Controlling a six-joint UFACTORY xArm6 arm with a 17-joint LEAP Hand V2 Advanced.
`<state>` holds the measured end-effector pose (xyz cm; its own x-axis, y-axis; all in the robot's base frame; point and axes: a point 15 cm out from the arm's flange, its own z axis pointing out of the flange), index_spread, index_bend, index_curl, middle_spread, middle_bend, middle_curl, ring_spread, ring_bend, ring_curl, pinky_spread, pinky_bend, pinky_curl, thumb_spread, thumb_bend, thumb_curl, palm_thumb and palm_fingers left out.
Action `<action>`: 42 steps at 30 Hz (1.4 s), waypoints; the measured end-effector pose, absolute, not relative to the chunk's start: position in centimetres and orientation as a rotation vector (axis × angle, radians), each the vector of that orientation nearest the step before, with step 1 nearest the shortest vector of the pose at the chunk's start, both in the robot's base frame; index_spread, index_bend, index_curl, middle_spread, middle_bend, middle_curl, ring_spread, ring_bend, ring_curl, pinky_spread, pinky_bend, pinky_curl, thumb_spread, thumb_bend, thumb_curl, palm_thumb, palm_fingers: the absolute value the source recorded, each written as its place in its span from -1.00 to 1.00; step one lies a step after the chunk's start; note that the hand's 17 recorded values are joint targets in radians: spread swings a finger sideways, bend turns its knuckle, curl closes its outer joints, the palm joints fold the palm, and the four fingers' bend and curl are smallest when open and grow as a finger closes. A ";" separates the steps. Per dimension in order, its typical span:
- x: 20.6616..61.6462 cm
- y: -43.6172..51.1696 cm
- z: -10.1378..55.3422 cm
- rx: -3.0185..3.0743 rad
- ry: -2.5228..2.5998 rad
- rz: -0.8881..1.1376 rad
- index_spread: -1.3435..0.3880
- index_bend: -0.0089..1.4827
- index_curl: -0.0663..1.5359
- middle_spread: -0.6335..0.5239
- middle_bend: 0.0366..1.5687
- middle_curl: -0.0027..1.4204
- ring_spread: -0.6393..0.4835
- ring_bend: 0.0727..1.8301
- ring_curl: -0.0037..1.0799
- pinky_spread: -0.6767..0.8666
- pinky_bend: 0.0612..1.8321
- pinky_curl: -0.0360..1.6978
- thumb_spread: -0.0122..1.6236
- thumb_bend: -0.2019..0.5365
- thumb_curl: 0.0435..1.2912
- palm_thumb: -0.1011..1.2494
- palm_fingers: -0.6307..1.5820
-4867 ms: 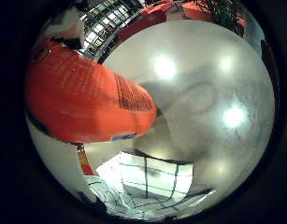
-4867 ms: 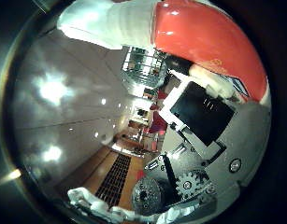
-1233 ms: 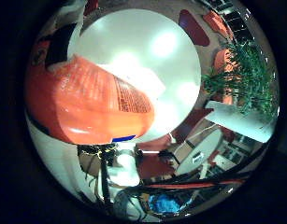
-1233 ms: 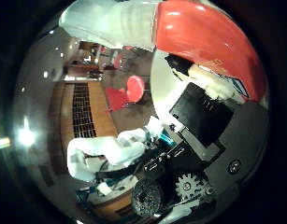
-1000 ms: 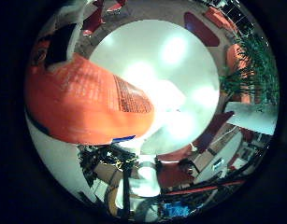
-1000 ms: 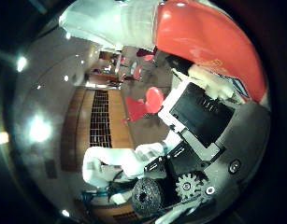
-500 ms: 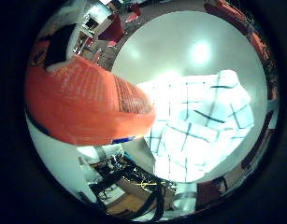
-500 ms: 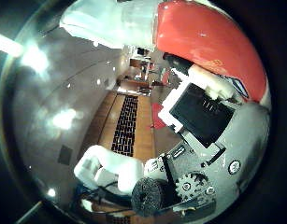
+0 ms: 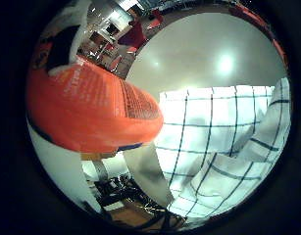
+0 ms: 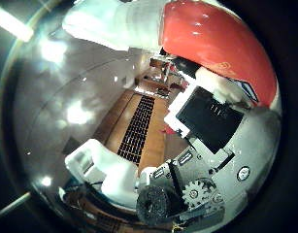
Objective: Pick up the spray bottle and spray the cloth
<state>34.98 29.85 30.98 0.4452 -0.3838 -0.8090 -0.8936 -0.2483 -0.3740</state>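
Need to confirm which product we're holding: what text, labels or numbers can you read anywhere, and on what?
Spray bottle: dark print on the orange label, too blurred to read.
Hand: small marks on its body, too small to read.
Cloth: checked lines only, no text.
Nothing is legible.

Bare tabletop (image 9: 199, 54) beyond cloth (image 9: 223, 147)

My two palm cameras sat close against the bottle (image 9: 86, 107); one faced the cloth (image 9: 223, 147), one my fingers (image 10: 206, 116).
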 end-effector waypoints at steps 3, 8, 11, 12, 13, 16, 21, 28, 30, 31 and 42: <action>35.2 30.0 30.2 -1.831 1.096 0.751 0.32 0.57 0.03 -0.07 0.79 -0.10 -0.22 0.48 0.37 -0.43 0.12 0.55 0.45 -0.49 0.00 0.61 0.61; 35.3 30.0 29.6 -1.840 1.091 0.754 0.33 0.53 0.02 -0.07 0.75 -0.11 -0.22 0.45 0.34 -0.44 0.09 0.47 0.45 -0.50 -0.02 0.54 0.61; 35.3 29.9 29.4 -1.848 1.090 0.752 0.32 0.39 -0.02 -0.06 0.67 -0.14 -0.20 0.43 0.26 -0.47 0.06 0.35 0.40 -0.51 -0.05 0.47 0.62; 35.2 29.9 29.5 -1.853 1.087 0.750 0.31 0.32 -0.03 -0.06 0.67 -0.14 -0.20 0.42 0.24 -0.48 0.06 0.31 0.38 -0.52 -0.06 0.45 0.62; 35.2 29.9 29.5 -1.854 1.086 0.750 0.30 0.23 -0.04 -0.05 0.66 -0.15 -0.20 0.41 0.21 -0.50 0.05 0.27 0.35 -0.53 -0.07 0.42 0.60; 35.1 29.8 29.4 -1.866 1.080 0.750 0.27 -0.07 -0.07 -0.07 0.55 -0.19 -0.22 0.35 0.12 -0.57 0.05 0.15 0.27 -0.52 -0.09 0.39 0.54; 34.7 29.4 29.0 -1.911 1.074 0.738 0.18 -0.63 -0.15 -0.12 0.31 -0.23 -0.29 0.33 0.07 -0.69 0.10 0.05 0.24 -0.52 -0.15 0.38 0.29; 34.6 29.1 29.2 -1.934 1.068 0.715 0.10 -0.68 -0.20 -0.18 0.04 -0.24 -0.32 0.25 0.05 -0.64 -0.08 0.01 0.33 -0.52 -0.26 0.30 -0.10; 34.5 29.0 29.6 -1.936 1.062 0.703 0.10 -0.61 -0.20 -0.16 -0.03 -0.25 -0.30 0.17 0.02 -0.50 -0.21 0.00 0.33 -0.52 -0.29 0.27 -0.23; 34.5 29.0 29.7 -1.936 1.059 0.700 0.10 -0.59 -0.20 -0.14 -0.07 -0.26 -0.27 0.12 0.00 -0.45 -0.23 0.00 0.34 -0.52 -0.30 0.27 -0.25; 34.4 27.1 31.6 -1.964 1.048 0.620 0.21 -0.70 -0.36 0.18 -0.49 -0.45 0.30 -0.36 -0.33 0.40 -0.49 -0.27 0.33 -0.53 -0.43 0.14 -0.35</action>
<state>34.44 27.08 31.65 0.5354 -0.4472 -0.7165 -0.8433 -0.3301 -0.4241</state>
